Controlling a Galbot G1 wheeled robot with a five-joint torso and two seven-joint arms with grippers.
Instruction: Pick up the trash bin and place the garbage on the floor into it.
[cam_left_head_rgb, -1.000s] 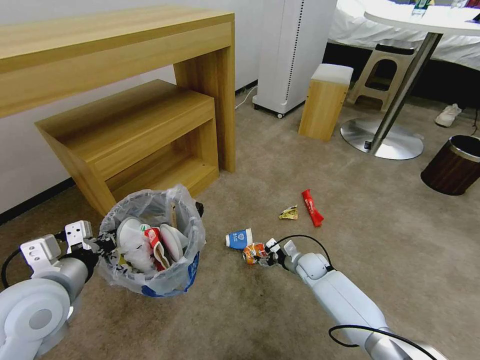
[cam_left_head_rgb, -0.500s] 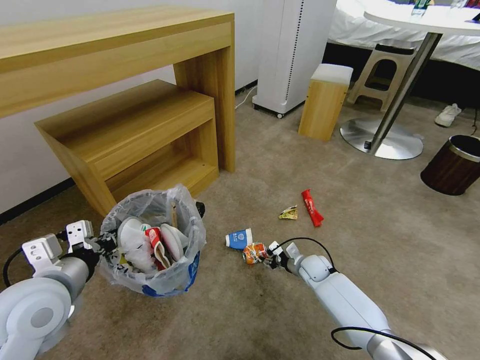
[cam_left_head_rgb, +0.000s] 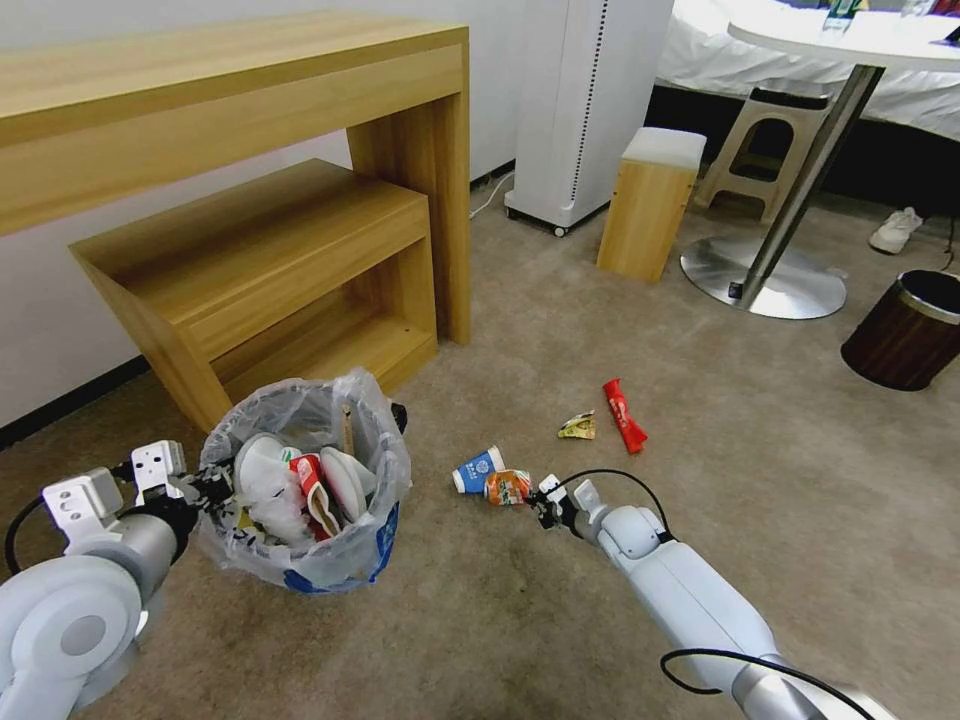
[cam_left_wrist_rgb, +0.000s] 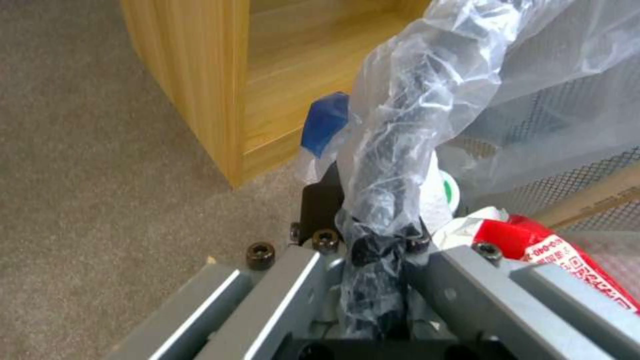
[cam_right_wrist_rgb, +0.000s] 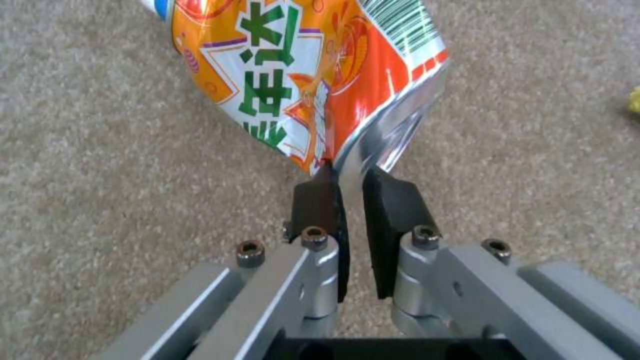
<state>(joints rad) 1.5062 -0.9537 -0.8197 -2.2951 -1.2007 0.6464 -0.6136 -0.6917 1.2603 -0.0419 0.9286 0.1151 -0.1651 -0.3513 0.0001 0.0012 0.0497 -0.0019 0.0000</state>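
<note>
My left end effector (cam_left_head_rgb: 205, 487) is clenched on the rim of the trash bin (cam_left_head_rgb: 310, 555), with the crinkled plastic bag pressed between its fingers (cam_left_wrist_rgb: 320, 205); in the head view the bin stands at about 9 o'clock from the middle of the floor (cam_left_head_rgb: 560, 620), just in front of the low wooden shelf (cam_left_head_rgb: 270, 260). Inside the bin I see white slippers (cam_left_head_rgb: 265, 480) and a red-white cup (cam_left_head_rgb: 312, 480). My right end effector (cam_left_head_rgb: 540, 503) is low over the carpet at about 6 o'clock, and its dark fingers (cam_right_wrist_rgb: 393, 210) are almost together, with only a thin gap. The tips touch the crushed orange can (cam_left_head_rgb: 508, 487) at its bent silver edge, but I cannot tell if they really hold it. The can lies on the floor, touching the blue-white cup (cam_left_head_rgb: 476, 470) at its 9 o'clock side. The yellow wrapper (cam_left_head_rgb: 578, 427) and the red wrapper (cam_left_head_rgb: 624, 415) lie near each other at about 1 o'clock from the can, well apart from the bin.
</note>
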